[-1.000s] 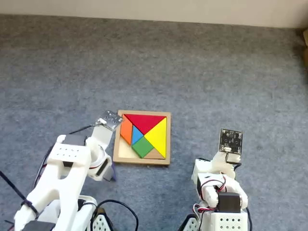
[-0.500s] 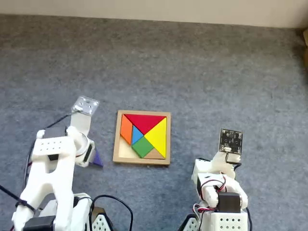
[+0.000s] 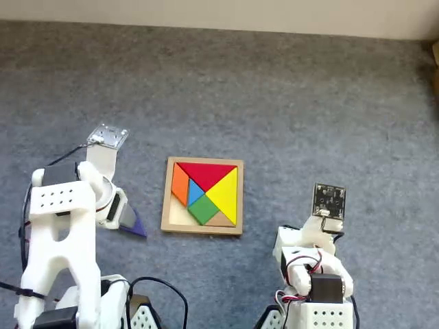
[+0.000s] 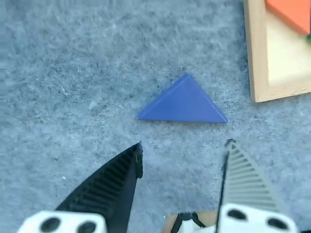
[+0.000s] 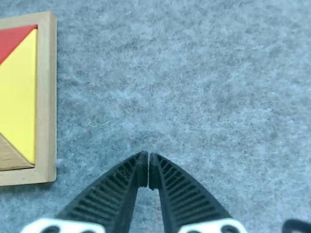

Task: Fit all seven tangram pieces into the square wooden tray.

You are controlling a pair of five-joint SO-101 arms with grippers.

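One blue triangle [image 4: 182,103] lies near the tray [image 4: 252,58]: thin, stiff, light, I judge. Left jaws gape just short of it; I'd pinch opposite edges. Right jaws clenched, empty.

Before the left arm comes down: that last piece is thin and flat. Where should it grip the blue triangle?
From straight above, since the blue triangle lies flat on the carpet. Probably pinch its long edge against the opposite corner. The open left gripper lines up with the two sharp ends, which would likely slip, so turn the wrist first.
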